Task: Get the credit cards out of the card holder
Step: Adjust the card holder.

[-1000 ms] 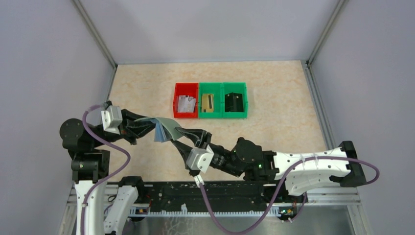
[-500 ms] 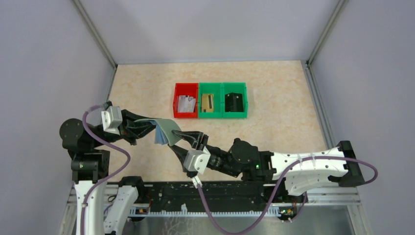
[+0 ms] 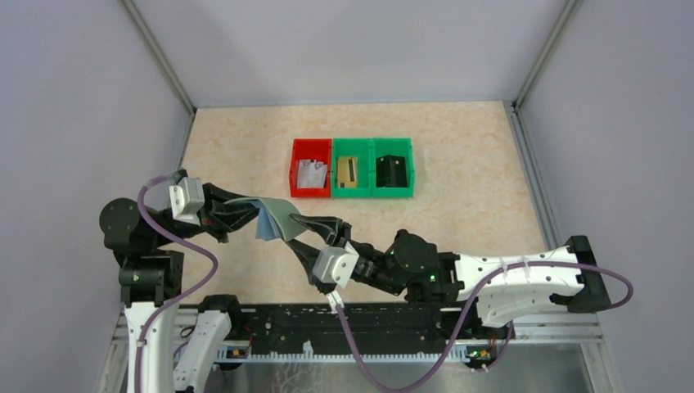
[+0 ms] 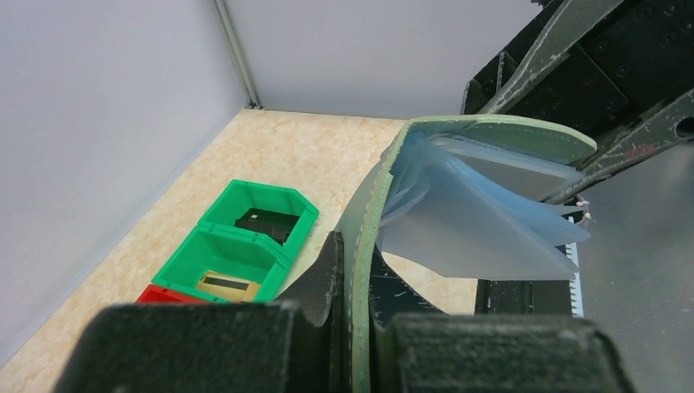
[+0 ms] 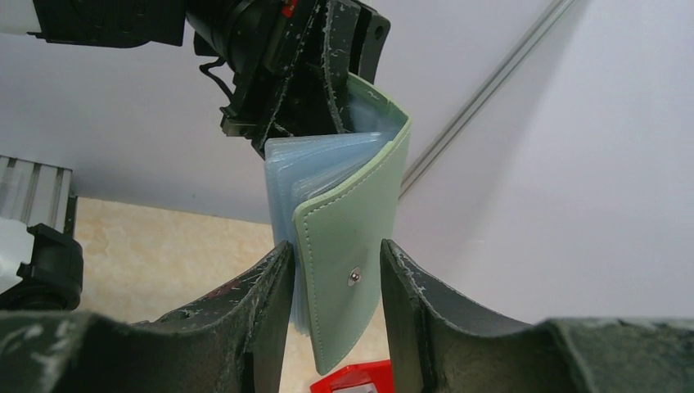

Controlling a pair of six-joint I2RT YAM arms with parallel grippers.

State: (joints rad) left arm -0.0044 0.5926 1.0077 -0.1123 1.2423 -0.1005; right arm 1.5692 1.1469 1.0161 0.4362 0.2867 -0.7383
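The grey-green card holder (image 3: 277,214) hangs open above the table, its pale blue pockets (image 4: 479,225) fanned out. My left gripper (image 4: 358,274) is shut on one cover of it. My right gripper (image 5: 335,270) is open, its fingers on either side of the other cover, the one with the metal snap (image 5: 353,277), and there is a gap on the right. I cannot make out any card inside the pockets. Several things lie in the bins: pale pieces (image 3: 310,173), tan card-like pieces and a thicker dark item (image 3: 391,170).
A red bin (image 3: 296,155) and two green bins (image 3: 373,151) stand in a row at the middle of the table, just beyond the two grippers. The enclosure walls close in the left, right and far sides.
My right arm shifted slightly left and came back to about where it was. The left gripper and the card holder have hardly moved.
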